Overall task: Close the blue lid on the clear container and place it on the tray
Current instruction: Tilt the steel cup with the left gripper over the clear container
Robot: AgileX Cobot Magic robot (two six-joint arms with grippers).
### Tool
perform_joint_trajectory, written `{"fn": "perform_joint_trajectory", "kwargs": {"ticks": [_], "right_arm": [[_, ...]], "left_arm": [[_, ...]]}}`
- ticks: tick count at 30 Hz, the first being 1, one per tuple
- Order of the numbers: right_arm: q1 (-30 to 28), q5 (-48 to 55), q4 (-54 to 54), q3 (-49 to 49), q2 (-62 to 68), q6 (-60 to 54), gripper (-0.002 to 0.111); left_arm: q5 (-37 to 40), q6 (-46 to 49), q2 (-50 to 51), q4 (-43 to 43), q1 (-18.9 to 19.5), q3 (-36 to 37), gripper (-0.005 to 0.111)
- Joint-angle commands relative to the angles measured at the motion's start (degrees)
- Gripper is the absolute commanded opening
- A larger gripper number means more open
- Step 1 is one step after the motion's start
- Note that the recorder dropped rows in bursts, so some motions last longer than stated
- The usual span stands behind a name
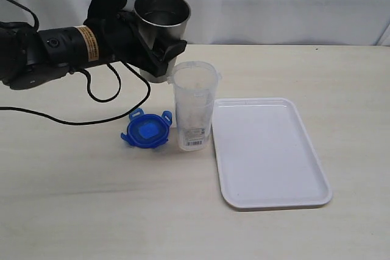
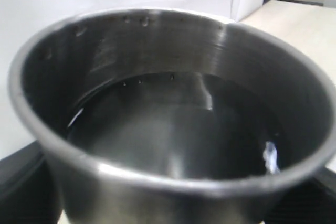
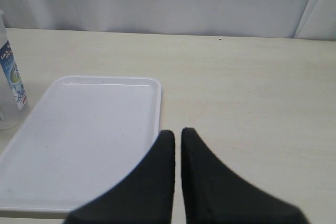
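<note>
The clear container (image 1: 194, 108) stands upright on the worktop (image 1: 91, 199), just left of the tray (image 1: 268, 150), with the blue lid (image 1: 145, 130) flat at its left. The left claw (image 1: 161, 50) is clamped on a steel tumbler (image 1: 161, 19); the right claw (image 3: 177, 140) is pressed together, empty. The container is likely light, stiff, slick and tippy, so grip it mid-wall.

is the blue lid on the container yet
Off: the blue lid lies flat on the table beside the clear container, whose mouth stands open.
</note>
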Motion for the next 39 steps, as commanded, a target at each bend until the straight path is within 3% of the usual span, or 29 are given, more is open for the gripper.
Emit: {"fn": "perform_joint_trajectory", "kwargs": {"ticks": [1, 39], "right_arm": [[-0.2, 0.0, 0.0, 0.1, -0.2, 0.1, 0.005], [-0.2, 0.0, 0.0, 0.1, -0.2, 0.1, 0.005]], "left_arm": [[-4.2, 3.3, -1.2, 0.5, -0.1, -1.1, 0.000], [-4.2, 18.7, -1.2, 1.3, -0.1, -1.1, 0.000]]}}
